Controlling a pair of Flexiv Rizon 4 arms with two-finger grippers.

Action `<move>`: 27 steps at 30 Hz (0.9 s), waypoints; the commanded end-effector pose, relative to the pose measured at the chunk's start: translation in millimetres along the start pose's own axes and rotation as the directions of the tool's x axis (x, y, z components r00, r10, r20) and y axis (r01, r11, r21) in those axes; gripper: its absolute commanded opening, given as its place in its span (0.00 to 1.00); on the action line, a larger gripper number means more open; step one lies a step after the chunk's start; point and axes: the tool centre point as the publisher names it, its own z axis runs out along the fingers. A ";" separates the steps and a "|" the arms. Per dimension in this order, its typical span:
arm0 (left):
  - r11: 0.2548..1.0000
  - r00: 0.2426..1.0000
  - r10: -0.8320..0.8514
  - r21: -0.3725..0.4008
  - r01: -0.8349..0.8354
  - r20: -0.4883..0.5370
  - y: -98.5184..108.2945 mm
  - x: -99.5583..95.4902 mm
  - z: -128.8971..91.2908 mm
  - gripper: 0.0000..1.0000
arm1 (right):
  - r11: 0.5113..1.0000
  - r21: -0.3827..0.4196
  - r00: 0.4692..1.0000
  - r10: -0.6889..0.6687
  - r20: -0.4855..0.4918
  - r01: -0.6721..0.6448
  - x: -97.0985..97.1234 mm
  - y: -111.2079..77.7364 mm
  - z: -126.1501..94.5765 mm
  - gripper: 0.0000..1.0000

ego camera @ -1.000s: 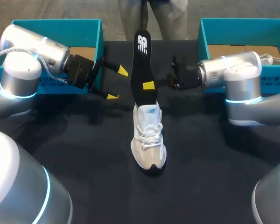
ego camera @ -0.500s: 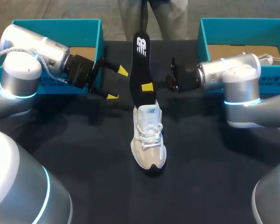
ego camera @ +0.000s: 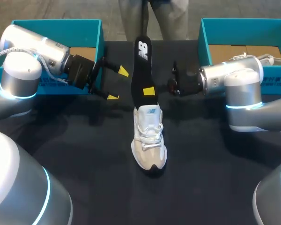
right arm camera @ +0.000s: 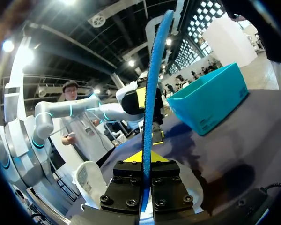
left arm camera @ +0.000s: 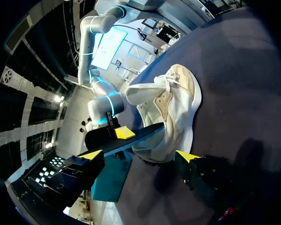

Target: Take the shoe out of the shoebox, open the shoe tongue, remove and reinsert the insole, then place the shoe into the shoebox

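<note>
Right gripper (ego camera: 150, 90) clamped on the insole (ego camera: 141, 70), which stands upright over the shoe (ego camera: 149, 140).
Left gripper (ego camera: 117, 84) spread and empty, just left of the insole. Shoe mid-table, toe near, between 2 far shoeboxes (ego camera: 91, 28). Probably the remove/reinsert step; next, feed the insole down the collar with the shoe steadied.

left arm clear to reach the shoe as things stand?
Probably yes. The left gripper is open, beside the shoe with only bare table between. The insole, shut in the right gripper, stands up at the shoe's opening, so the sides look reachable, the opening not.
</note>
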 end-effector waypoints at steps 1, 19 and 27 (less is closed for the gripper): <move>1.000 1.000 0.000 -0.003 0.000 -0.001 -0.7 0.1 0.8 1.00 | 1.000 -0.009 1.000 0.009 0.011 -0.009 1.6 -6.1 0.1 0.00; 1.000 1.000 0.000 -0.003 0.000 -0.001 -0.7 0.1 0.8 1.00 | 0.998 -0.021 0.998 0.060 0.031 -0.059 5.9 -24.8 3.7 0.00; 1.000 1.000 0.000 -0.003 0.000 -0.001 -0.7 0.1 0.8 1.00 | 0.997 -0.018 0.996 0.077 0.048 -0.076 8.3 -32.3 2.6 0.00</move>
